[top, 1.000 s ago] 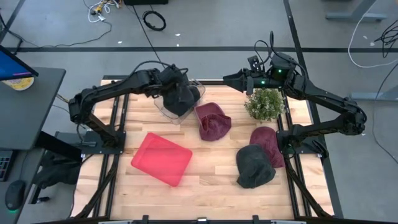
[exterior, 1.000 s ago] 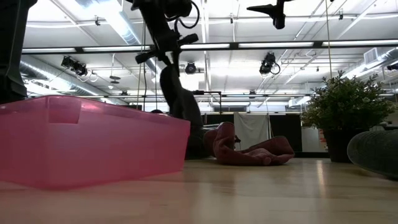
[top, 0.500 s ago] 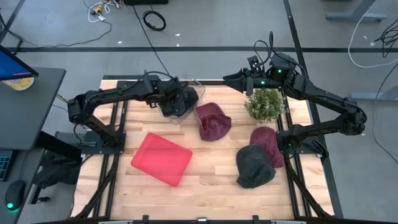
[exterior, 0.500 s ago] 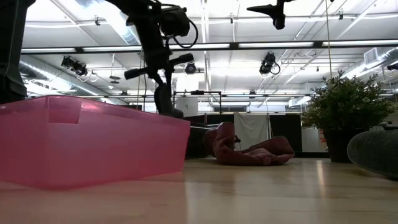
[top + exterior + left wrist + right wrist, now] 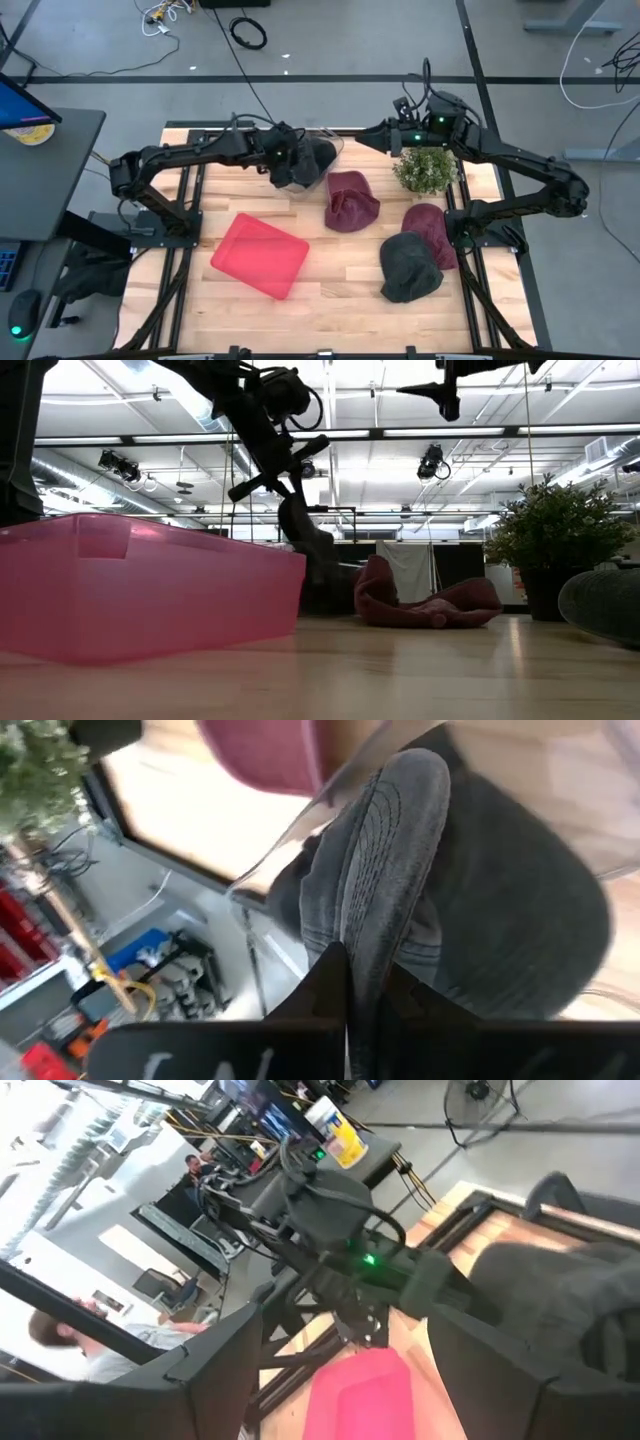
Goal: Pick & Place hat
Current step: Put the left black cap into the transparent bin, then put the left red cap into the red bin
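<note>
Pinching a dark grey hat [image 5: 308, 160] between its jaws, the left gripper [image 5: 283, 160] sits at the upper centre of the high view, over the far edge of the tabletop [image 5: 330, 290], the hat hanging into a clear container [image 5: 330, 780] there. The right gripper [image 5: 372, 133] hovers just right of it, above a maroon hat [image 5: 350, 200] and beside a potted plant [image 5: 427, 167]; its jaws are partly spread. A pink bin [image 5: 260, 255], another maroon hat [image 5: 432, 228] and another dark hat [image 5: 408, 266] lie lower down; no writing is legible.

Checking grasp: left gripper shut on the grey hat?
Yes, the left gripper pinches a fold of the grey hat between its fingers.
</note>
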`<action>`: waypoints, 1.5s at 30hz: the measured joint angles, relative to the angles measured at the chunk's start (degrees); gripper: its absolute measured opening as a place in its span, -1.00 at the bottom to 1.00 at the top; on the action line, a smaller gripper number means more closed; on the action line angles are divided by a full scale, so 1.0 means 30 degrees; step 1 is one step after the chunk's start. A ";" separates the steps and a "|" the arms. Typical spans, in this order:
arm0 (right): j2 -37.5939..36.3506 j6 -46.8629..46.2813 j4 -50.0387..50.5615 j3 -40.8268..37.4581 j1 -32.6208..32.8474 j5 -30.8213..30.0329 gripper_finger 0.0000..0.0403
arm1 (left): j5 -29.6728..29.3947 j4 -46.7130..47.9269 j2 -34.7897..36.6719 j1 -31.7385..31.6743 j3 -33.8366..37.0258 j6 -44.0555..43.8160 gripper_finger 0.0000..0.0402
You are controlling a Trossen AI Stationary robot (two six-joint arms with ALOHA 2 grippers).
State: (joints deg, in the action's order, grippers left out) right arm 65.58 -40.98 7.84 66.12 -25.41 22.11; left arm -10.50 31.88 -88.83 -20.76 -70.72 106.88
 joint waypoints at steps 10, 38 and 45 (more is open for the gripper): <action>0.0000 -0.1250 -0.3847 -0.1475 0.0297 0.0183 0.43 | 0.1172 0.1885 -0.0262 -0.1235 -0.0039 -0.2116 -0.85; 0.0000 -0.0913 -0.4586 -0.1475 0.0290 0.0511 0.43 | -1.1390 0.0909 0.0504 -0.1405 -0.1547 -1.1994 0.47; -0.0006 -0.0764 -0.5065 -0.1475 0.0284 0.0865 0.43 | -1.0991 0.0413 0.1147 -0.0495 -0.2427 -1.0834 0.47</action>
State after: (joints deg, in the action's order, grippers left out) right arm 65.56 -43.27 -7.36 61.69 -24.56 24.70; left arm -43.48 33.12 -85.38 -22.24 -78.00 74.38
